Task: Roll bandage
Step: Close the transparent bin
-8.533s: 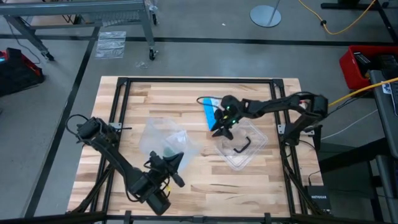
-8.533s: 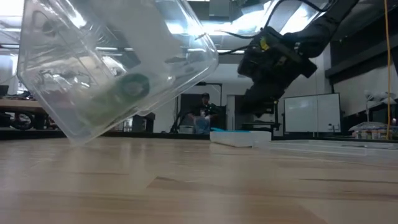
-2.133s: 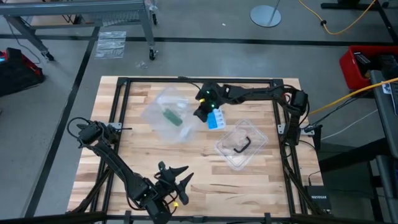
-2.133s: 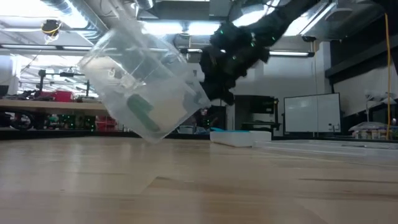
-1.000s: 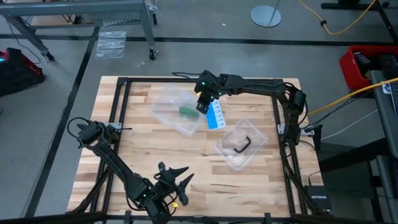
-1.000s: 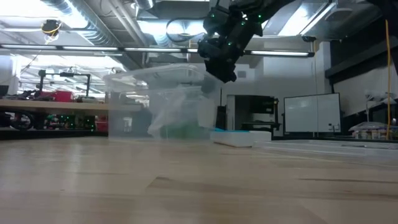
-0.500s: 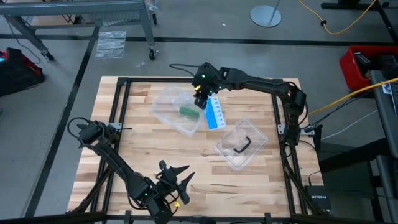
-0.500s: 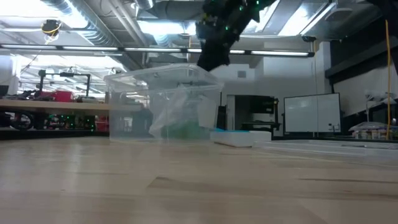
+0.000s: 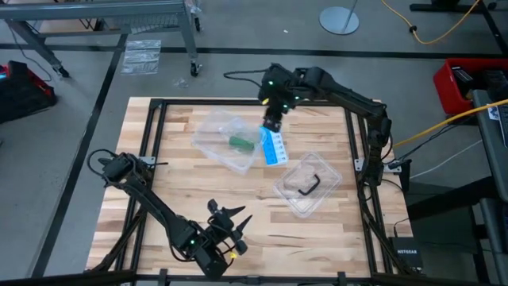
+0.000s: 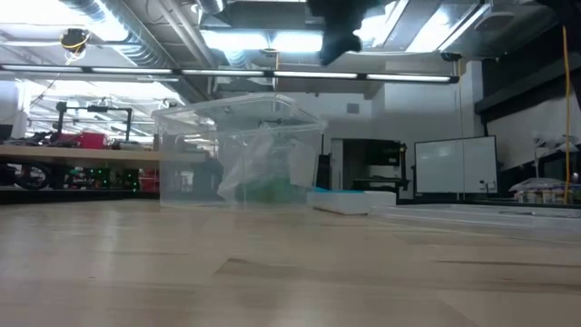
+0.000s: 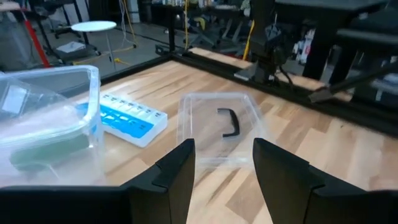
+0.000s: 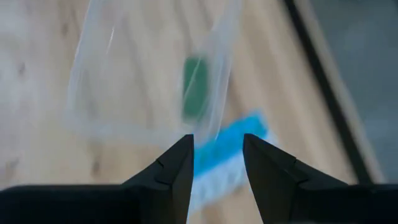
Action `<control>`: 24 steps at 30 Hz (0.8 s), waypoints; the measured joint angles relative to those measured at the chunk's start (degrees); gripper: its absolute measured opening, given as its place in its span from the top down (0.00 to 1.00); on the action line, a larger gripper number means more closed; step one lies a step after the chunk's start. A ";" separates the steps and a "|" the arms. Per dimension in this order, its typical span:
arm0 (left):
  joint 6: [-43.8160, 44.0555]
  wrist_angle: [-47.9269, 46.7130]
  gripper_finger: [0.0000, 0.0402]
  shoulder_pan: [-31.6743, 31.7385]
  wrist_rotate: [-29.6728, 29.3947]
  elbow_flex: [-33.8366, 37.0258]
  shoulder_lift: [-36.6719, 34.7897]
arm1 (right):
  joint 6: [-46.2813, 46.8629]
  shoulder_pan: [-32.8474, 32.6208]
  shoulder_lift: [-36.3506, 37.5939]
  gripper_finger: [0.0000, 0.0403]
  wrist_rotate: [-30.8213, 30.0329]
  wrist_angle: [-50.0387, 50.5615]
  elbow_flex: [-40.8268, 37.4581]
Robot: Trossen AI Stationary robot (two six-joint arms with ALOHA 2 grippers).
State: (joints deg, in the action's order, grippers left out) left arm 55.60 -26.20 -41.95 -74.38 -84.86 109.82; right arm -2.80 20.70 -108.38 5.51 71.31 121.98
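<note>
green bandage roll [image 9: 240,143] lies inside a clear plastic tub [image 9: 208,137] at the far middle of the wooden table [image 9: 175,179].
right claw [image 9: 272,122] hangs above the tub's edge, spread and empty; left claw [image 9: 228,216] waits at the near edge, also spread. best next move: reach straight down into the tub, avoiding its wall and the blue pill box [image 9: 274,148] beside it.

A workshop or robotics lab: concrete floor [image 9: 79,71], metal cart [image 9: 103,16], exposed ceiling ducts [image 10: 118,36], whiteboard [image 10: 449,166], cluttered benches [image 10: 64,154] behind the wooden counter [image 9: 182,191].
</note>
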 joint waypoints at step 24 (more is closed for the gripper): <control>-23.92 9.83 0.61 13.37 23.55 0.02 3.79 | 14.17 -28.88 13.83 0.65 -9.38 18.75 2.83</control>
State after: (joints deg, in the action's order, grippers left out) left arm 31.68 -16.37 -28.58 -50.83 -84.84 113.61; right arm 11.37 -8.18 -94.55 -3.87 90.06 124.81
